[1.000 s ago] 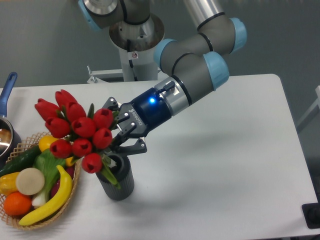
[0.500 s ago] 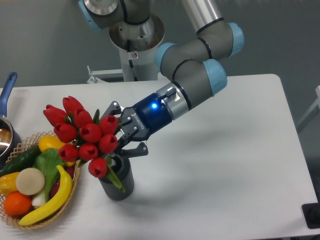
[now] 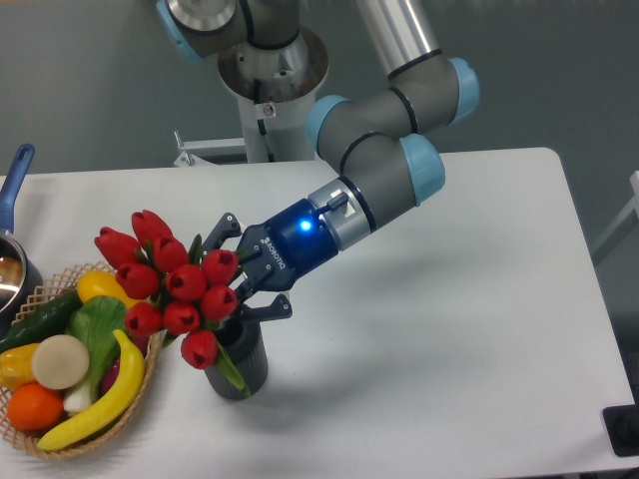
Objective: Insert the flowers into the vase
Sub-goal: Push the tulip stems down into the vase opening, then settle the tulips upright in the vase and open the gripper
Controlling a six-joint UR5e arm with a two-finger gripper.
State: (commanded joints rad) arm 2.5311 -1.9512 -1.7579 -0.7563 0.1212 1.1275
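The flowers (image 3: 178,285), a bunch of red tulip buds with green leaves, lean to the left over the vase (image 3: 241,366), a small dark grey ribbed cylinder near the table's front. Their stems reach down into the vase's mouth, and one bud hangs over its left rim. My gripper (image 3: 252,267) comes in from the right just above the vase and is shut on the flowers' stems, one finger above them and one below. The buds and gripper cover most of the vase's mouth.
A wicker basket (image 3: 38,442) of fruit and vegetables stands at the front left, close to the vase. A pot with a blue handle (image 3: 14,176) sits at the left edge. The robot's base (image 3: 272,72) is at the back.
The gripper and the flowers have moved down, so the bunch now sits lower over the vase.
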